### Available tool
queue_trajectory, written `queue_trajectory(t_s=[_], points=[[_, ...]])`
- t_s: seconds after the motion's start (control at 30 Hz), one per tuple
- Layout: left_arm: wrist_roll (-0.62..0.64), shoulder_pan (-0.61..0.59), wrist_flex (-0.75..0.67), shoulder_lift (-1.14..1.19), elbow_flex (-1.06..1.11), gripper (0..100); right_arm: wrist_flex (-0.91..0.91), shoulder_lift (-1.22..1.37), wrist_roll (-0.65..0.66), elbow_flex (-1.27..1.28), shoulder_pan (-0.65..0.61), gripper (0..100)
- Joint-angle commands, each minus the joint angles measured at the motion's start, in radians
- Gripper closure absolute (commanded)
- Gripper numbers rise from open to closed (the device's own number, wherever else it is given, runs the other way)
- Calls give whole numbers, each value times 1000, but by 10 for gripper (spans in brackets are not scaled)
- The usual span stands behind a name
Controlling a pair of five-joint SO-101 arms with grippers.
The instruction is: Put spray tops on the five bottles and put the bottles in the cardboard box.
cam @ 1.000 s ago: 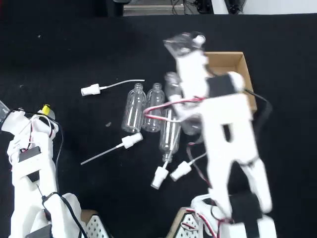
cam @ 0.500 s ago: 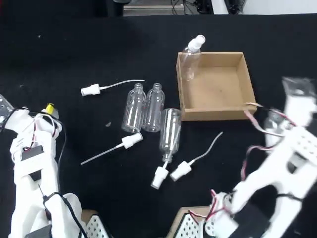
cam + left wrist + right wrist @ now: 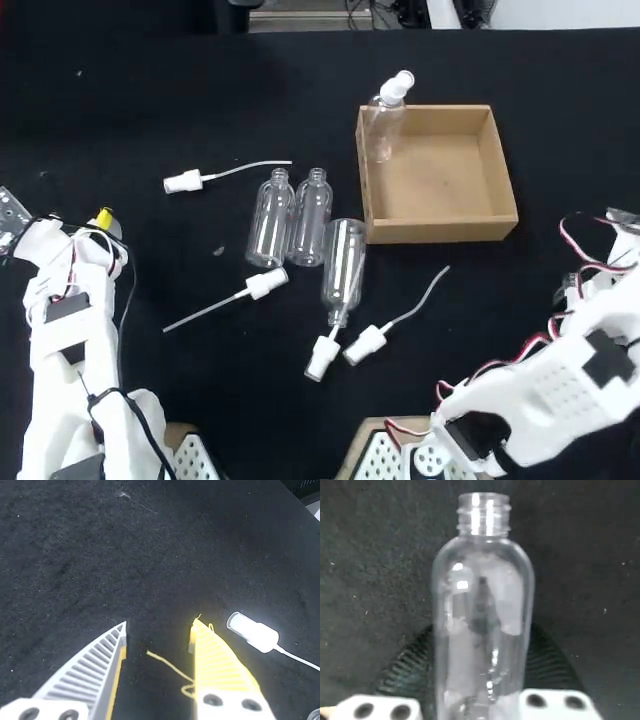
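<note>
A cardboard box point(image 3: 437, 176) sits at the back right, and a clear bottle with a white spray top point(image 3: 385, 118) leans in its far left corner. Three uncapped bottles point(image 3: 311, 215) lie left of the box. Several loose spray tops point(image 3: 260, 284) with long tubes lie around them. My right gripper point(image 3: 480, 647) is opening around an uncapped clear bottle point(image 3: 482, 595), over bare black cloth. The right arm point(image 3: 560, 380) is at the table's right front. My left gripper point(image 3: 159, 626) is open over the cloth at the far left, near one spray top point(image 3: 252, 632).
The table is covered in black cloth point(image 3: 150, 90). The left arm point(image 3: 60, 320) stands along the left edge. Free room lies right of and in front of the box.
The right arm has swung from over the box to the right front of the table, carrying the uncapped bottle. The box and its capped bottle are now uncovered. The left arm barely moved.
</note>
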Motion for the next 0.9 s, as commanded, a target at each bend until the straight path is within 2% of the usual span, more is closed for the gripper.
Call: queue_trajectory(t_s=[0.0,0.23,0.47,0.6,0.87], points=[[3,16,2,-6,-58,798,86,41,6,-160,15,747],[3,16,2,-6,-58,798,169,67,14,-271,-11,751],[3,15,2,-6,-58,798,164,71,41,-285,-43,751],[3,13,2,-6,-58,798,107,71,92,-252,-35,751],[3,12,2,-6,-58,798,17,71,92,-174,-41,751]])
